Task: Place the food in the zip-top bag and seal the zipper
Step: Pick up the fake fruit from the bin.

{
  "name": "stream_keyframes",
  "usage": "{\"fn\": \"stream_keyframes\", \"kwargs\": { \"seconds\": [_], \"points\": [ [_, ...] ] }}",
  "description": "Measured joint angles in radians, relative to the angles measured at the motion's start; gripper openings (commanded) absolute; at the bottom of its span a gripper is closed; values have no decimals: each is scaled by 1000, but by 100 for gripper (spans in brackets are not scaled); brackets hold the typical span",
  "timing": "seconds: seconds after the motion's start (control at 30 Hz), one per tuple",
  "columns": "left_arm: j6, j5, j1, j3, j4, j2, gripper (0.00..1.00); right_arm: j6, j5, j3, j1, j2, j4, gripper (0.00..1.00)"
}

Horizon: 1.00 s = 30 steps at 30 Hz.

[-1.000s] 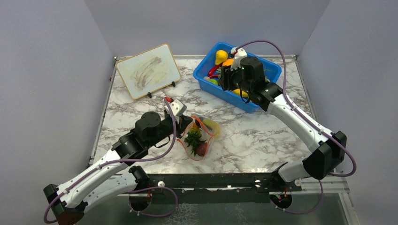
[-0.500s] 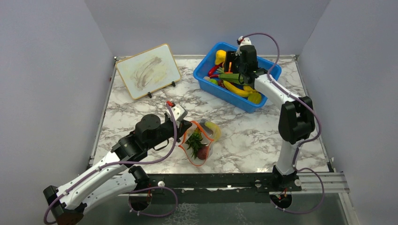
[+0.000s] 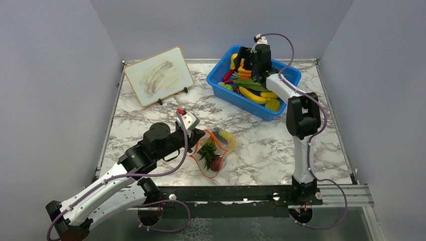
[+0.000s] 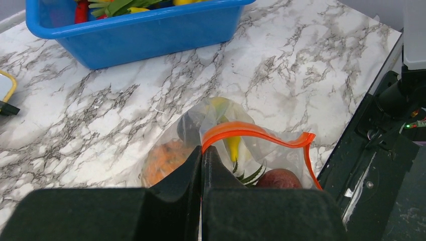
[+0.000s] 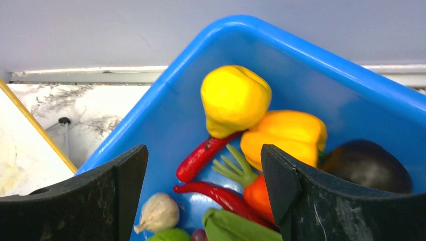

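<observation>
The clear zip-top bag [image 3: 215,153] lies on the marble in front of the left arm. My left gripper [image 4: 202,151] is shut on its mouth, pinching the orange zipper [image 4: 251,129] at its left end. Inside the bag I see an orange pineapple [image 4: 165,158], a yellow banana [image 4: 232,144], green leaves [image 4: 247,173] and a dark red fruit [image 4: 281,178]. My right gripper [image 5: 202,153] hangs open over the far corner of the blue bin [image 5: 301,47], above red chilies [image 5: 203,155], with nothing between its fingers. More food fills the bin: yellow peppers [image 5: 235,98], a carrot [image 5: 256,193], garlic [image 5: 158,213].
The blue bin [image 3: 219,86] stands at the back right, with bananas [image 3: 253,95] and green leaves in it. A small whiteboard [image 3: 158,76] leans on its stand at the back left. A black rail [image 3: 226,193] runs along the table's near edge, close to the bag.
My right gripper has moved from the bin's middle to its far corner and opened wider, its arm folding upright. The left gripper and bag have shifted slightly toward the near edge.
</observation>
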State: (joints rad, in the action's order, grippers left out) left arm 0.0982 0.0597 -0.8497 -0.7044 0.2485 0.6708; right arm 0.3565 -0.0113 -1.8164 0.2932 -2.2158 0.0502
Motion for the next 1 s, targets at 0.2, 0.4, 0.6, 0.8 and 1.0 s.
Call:
{"fn": "stream_keyframes", "kwargs": {
  "seconds": [0.2, 0.4, 0.6, 0.8, 1.0],
  "points": [
    [0, 12, 10, 0, 0, -5, 0, 7, -28, -148, -6, -126, 10, 84],
    [0, 20, 20, 0, 0, -11, 0, 26, -37, -192, -20, -193, 11, 84],
    [1, 28, 32, 2, -1, -12, 0, 41, -93, -254, -25, -278, 33, 83],
    [1, 34, 34, 10, -2, -12, 0, 45, -111, -293, -29, -321, 68, 76],
    [1, 43, 41, 10, -3, -11, 0, 49, -111, -293, -36, -330, 88, 60]
  ]
}}
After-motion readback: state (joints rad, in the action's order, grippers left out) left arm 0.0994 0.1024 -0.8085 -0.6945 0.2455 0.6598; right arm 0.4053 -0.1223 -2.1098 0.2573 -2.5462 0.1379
